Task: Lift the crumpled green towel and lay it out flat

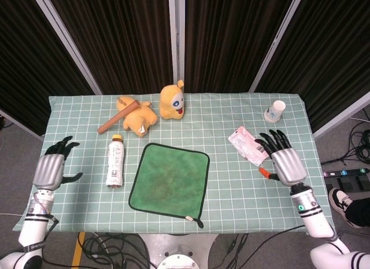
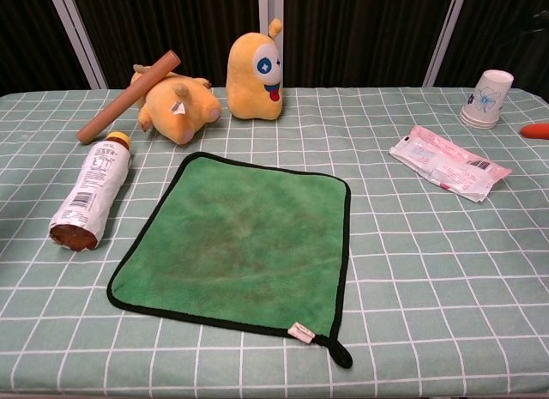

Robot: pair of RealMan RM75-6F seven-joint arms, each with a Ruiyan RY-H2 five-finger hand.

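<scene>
The green towel (image 1: 169, 177) lies flat in the middle of the surface (image 1: 69, 107), all spread out, with its little loop at the near corner. It looks smooth, so I think the job is as good as done. The towel is tipped a bit, so its long way runs from the far left corner down to the near right one. The left hand (image 1: 50, 166) is over the left side of the surface, well apart from the towel, with a bottle (image 1: 115, 161) lying between them. Its fingers (image 1: 61, 146) are spread wide and hold nothing. The right hand (image 1: 283, 159) is over the right side, near a pink packet (image 1: 250, 146), and also well apart from the towel. Its fingers are fanned out, pointing away from the robot, and they hold nothing too. Both hands seem about as far from the towel as each other, though it is hard to be sure.
</scene>
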